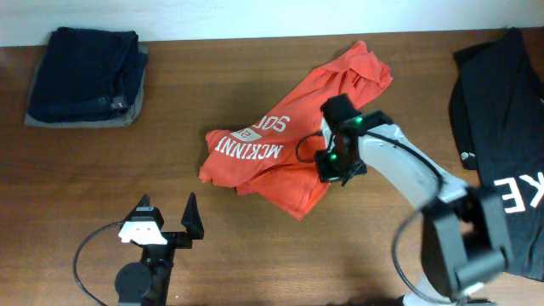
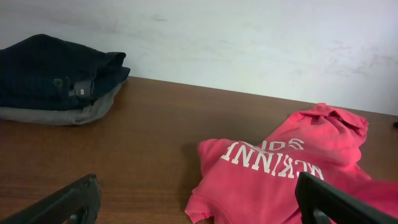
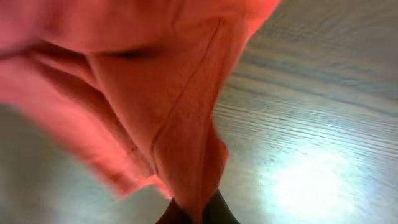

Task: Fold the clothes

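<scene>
Fold's barely starting: red shirt is lying crumpled on desk, R jaws are clamping its edge, L jaws are idling apart w/ nothing

The T-shirt is showing red-orange with white block lettering, and is reading pinker through the left wrist camera. The table is displaying mid-brown wood grain with darker streaks, and is glaring pale in the right wrist view. The folded garments are appearing dark navy, alongside a grey garment. The black T-shirt is bearing large white letters. The right arm is showing white and black, with small green lights glowing. The left gripper is showing black with a white block. The wall is appearing off-white.
</scene>
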### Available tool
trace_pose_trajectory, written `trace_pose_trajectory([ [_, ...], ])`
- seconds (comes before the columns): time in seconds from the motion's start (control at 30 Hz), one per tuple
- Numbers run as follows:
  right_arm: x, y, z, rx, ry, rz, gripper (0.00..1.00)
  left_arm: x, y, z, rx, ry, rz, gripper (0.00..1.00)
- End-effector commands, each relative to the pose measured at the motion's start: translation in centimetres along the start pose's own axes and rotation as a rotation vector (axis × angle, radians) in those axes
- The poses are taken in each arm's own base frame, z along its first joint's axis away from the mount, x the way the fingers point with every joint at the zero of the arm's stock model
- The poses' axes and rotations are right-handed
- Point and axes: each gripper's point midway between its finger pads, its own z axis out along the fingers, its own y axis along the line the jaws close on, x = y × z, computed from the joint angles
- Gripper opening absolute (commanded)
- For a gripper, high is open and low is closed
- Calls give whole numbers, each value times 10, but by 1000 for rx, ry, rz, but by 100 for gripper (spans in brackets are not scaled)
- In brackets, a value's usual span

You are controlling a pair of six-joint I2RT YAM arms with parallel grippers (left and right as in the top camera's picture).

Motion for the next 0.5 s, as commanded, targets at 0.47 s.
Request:
trace_pose_trajectory([
  [0.47,-90,120,-181,-343,-696,-146,4,2,3,0,-11,-2,16,100],
])
